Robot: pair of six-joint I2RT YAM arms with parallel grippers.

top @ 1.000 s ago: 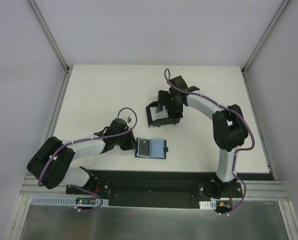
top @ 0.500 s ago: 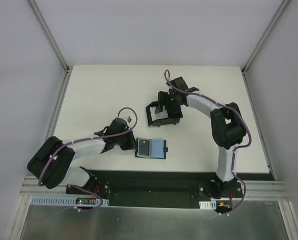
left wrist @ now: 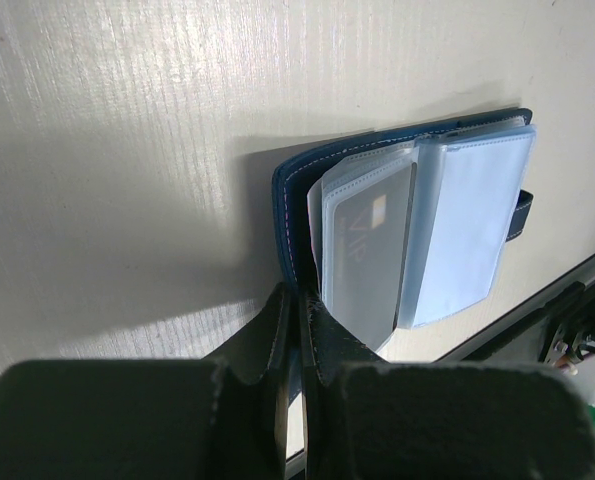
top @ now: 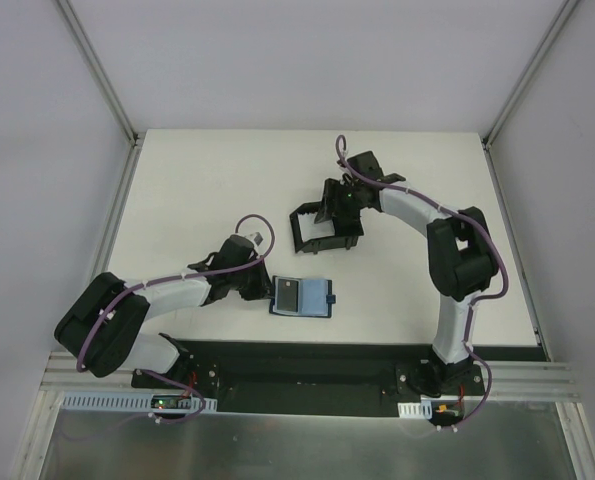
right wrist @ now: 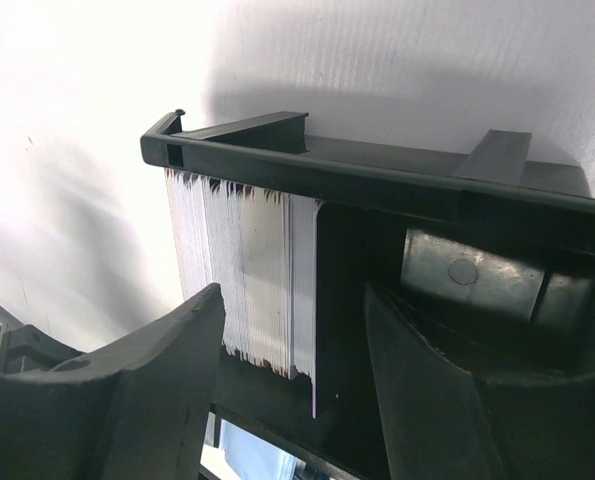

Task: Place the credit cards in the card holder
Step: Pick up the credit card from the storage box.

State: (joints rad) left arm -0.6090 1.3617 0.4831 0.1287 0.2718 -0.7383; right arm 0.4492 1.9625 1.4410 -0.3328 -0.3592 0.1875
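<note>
The card holder (top: 302,297) lies open on the table, its pale blue sleeves (left wrist: 467,230) facing up. One grey card (left wrist: 369,250) sits in a sleeve. My left gripper (top: 264,289) (left wrist: 299,302) is shut on the holder's dark blue cover at its left edge. A stack of whitish credit cards (right wrist: 245,270) stands on edge in a black tray (top: 299,232) (right wrist: 377,178). My right gripper (top: 341,208) (right wrist: 292,292) hangs over the tray, open, its left finger over the stack and its right finger over the tray's empty part. The right finger (right wrist: 417,370) stands apart from the cards.
The table's near edge and the black base rail (top: 307,365) run just below the card holder. Metal frame posts (top: 117,110) border the white table at the back left and back right.
My right gripper's jaws have narrowed over the right part of the card stack, and its wrist has shifted slightly towards the back right over the tray. The left arm and the card holder have not moved.
</note>
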